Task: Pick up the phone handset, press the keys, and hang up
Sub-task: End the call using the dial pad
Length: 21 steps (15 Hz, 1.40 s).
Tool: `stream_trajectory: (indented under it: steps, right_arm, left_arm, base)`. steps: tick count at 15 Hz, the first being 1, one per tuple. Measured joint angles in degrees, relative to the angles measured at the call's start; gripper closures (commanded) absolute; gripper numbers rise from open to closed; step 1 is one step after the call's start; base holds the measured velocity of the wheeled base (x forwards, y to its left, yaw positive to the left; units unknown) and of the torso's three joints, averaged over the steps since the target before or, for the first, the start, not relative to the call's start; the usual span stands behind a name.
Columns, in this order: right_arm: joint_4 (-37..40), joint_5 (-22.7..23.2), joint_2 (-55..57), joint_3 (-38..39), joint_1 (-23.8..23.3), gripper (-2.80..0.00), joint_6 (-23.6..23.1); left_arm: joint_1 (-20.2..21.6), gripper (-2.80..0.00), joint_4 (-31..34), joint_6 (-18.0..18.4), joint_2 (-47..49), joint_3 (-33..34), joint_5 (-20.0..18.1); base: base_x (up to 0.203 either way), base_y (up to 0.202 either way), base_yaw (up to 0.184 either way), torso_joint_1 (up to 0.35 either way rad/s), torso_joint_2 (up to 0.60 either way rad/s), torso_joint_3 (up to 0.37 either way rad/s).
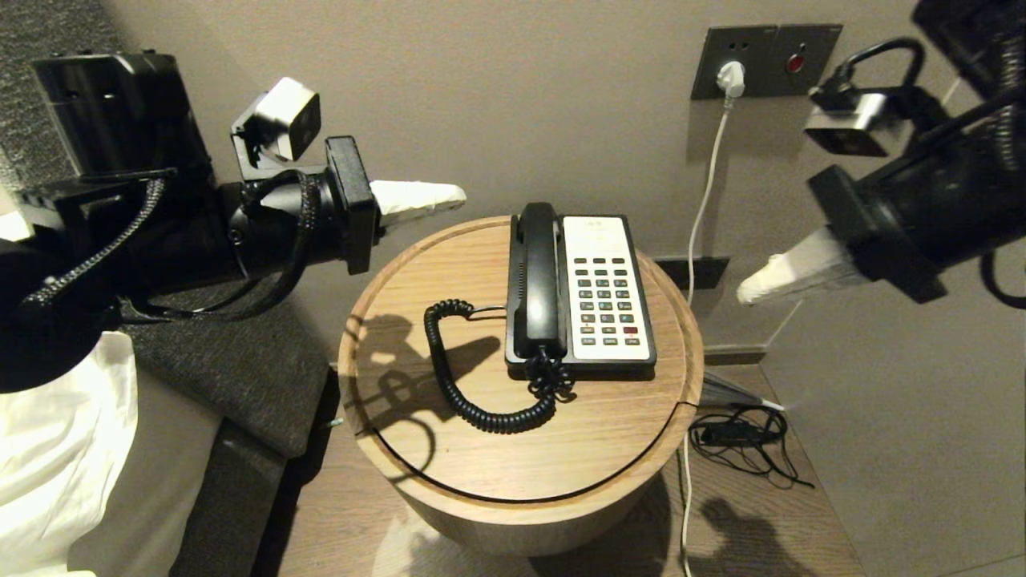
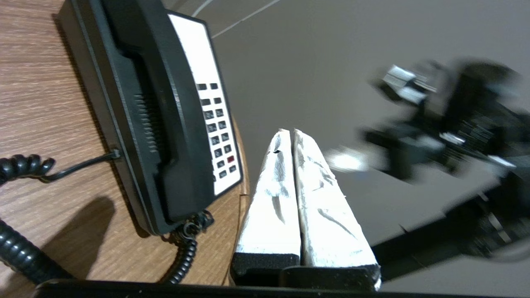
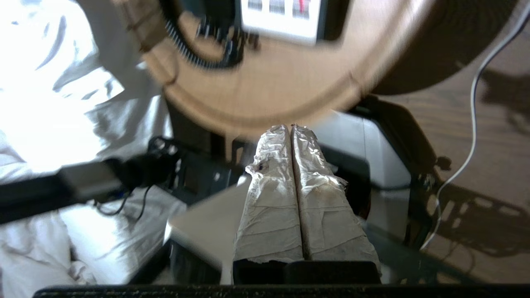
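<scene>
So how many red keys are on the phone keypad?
1. A single red key sits in the keypad's right column, second row from the near edge of the phone; the left wrist view shows it too. No keys look hidden.

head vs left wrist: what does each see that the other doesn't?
Head only: the whole round table, the wall socket with its white plug, the floor cables and the left arm, its gripper off the table behind the left edge.

Left wrist only: the left gripper's closed fingers from behind.

Both: handset resting in the phone cradle, keypad, coiled cord, right arm.
</scene>
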Motion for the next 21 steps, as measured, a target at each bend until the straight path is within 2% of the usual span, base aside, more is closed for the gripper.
stream_trajectory:
  steps: [3, 7, 21]
  right_arm:
    - [-3.5, -2.4, 8.6, -2.7, 1.2, 0.00, -1.0]
    - [-5.5, -2.4, 14.8, -3.3, 1.5, 0.00, -0.8]
    - [-3.4, -2.4, 15.3, -3.3, 3.9, 0.00, -0.9]
  left_arm:
    - [0.4, 0.00, -0.4, -0.1, -1.0, 0.7, 0.0]
    - [0.4, 0.00, -0.7, -0.4, -1.2, 1.8, -0.2]
    - [0.4, 0.00, -0.8, -0.5, -2.2, 4.0, -0.1]
  base:
    - [0.000, 0.000, 0.000, 0.000, 0.00, 0.000]
    - [0.000, 0.000, 0.000, 0.000, 0.00, 0.000]
    - [0.000, 0.000, 0.000, 0.000, 0.00, 0.000]
